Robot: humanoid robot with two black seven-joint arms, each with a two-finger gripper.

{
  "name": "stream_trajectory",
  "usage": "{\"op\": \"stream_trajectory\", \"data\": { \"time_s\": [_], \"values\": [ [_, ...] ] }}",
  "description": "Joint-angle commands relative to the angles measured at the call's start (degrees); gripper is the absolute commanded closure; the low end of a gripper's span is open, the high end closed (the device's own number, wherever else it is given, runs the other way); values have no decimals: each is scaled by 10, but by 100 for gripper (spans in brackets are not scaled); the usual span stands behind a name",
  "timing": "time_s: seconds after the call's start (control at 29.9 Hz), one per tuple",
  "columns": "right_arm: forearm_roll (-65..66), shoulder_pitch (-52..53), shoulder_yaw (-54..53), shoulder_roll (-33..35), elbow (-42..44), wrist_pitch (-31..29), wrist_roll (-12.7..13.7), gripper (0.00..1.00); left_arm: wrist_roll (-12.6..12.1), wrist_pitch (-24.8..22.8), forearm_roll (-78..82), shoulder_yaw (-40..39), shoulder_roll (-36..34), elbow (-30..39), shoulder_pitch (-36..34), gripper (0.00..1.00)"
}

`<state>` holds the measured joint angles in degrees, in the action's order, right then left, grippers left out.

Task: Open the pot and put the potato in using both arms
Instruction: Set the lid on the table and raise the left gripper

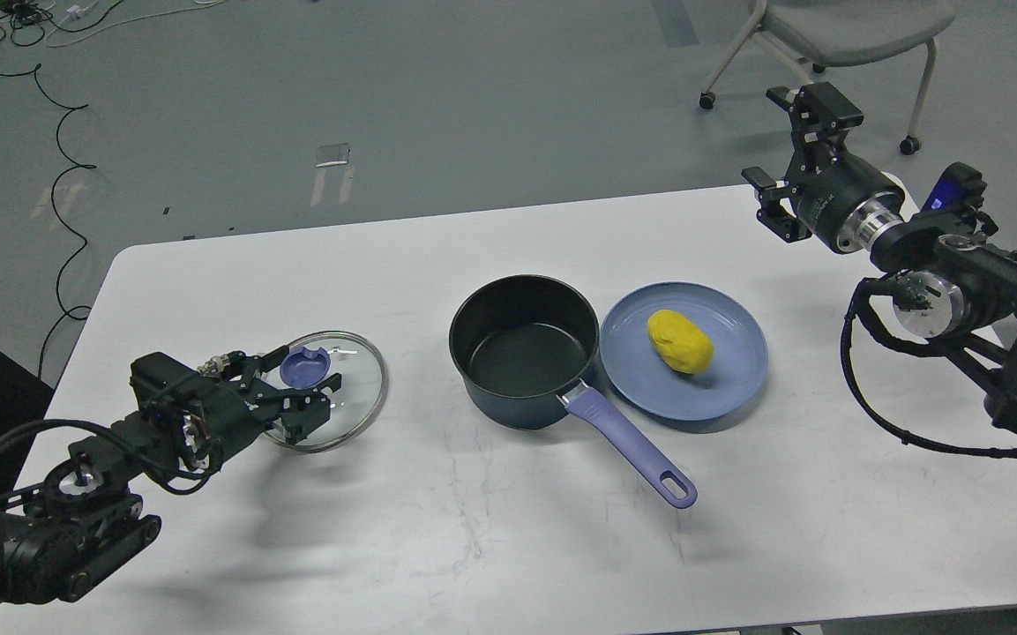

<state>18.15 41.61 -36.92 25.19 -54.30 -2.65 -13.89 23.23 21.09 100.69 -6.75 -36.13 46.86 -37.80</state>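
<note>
Head view: looking down on a white table [437, 547], grey floor beyond.
Pot [526, 351]: sitting open near the middle of the table, black inside showing, nothing in it; its purple handle [630, 446] is pointing toward the near right.
Potato [680, 341]: lying on a blue plate [649, 388], which is sitting just right of the pot, its rim touching or nearly touching the pot's wall.
Lid [332, 388]: glass with a metal rim and a purple knob [305, 364], sitting at the left of the table, well apart from the pot; whether it is resting flat or slightly tilted, I cannot tell.
Left gripper [310, 388]: reaching in from the near left, its fingers spread wide around the lid's knob, one on the far side and one on the near side.
Right gripper [790, 163]: hanging above the far right edge of the table, well apart from plate and potato, fingers spread apart and holding nothing.
Floor: a grey chair [834, 35] is standing at the far right, black cables [58, 159] trailing at the far left.
</note>
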Motion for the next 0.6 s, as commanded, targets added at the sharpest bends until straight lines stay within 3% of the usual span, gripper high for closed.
{"op": "stream_trajectory", "data": {
  "time_s": [0.0, 0.13, 0.27, 0.4, 0.47, 0.57],
  "values": [
    [13, 8, 26, 0, -5, 0, -1, 0, 2, 4, -82, -5, -2, 5, -23, 3],
    [141, 51, 125, 5, -6, 13, -5, 0, 36, -3, -309, -3, -4, 6, -127, 2],
    [297, 81, 209, 7, -13, 19, -6, 0, 38, -44, -455, -6, -3, 6, -195, 2],
    [425, 104, 292, 7, -13, 27, -28, 1, 38, -90, -567, -6, -2, 8, -215, 2],
    [487, 112, 331, 13, -13, 42, -46, 1, 38, -91, -581, -5, -2, 8, -214, 2],
    [543, 122, 370, 32, -9, 60, -48, 2, 39, -91, -581, -4, -3, 8, -211, 2]
  ]
}}
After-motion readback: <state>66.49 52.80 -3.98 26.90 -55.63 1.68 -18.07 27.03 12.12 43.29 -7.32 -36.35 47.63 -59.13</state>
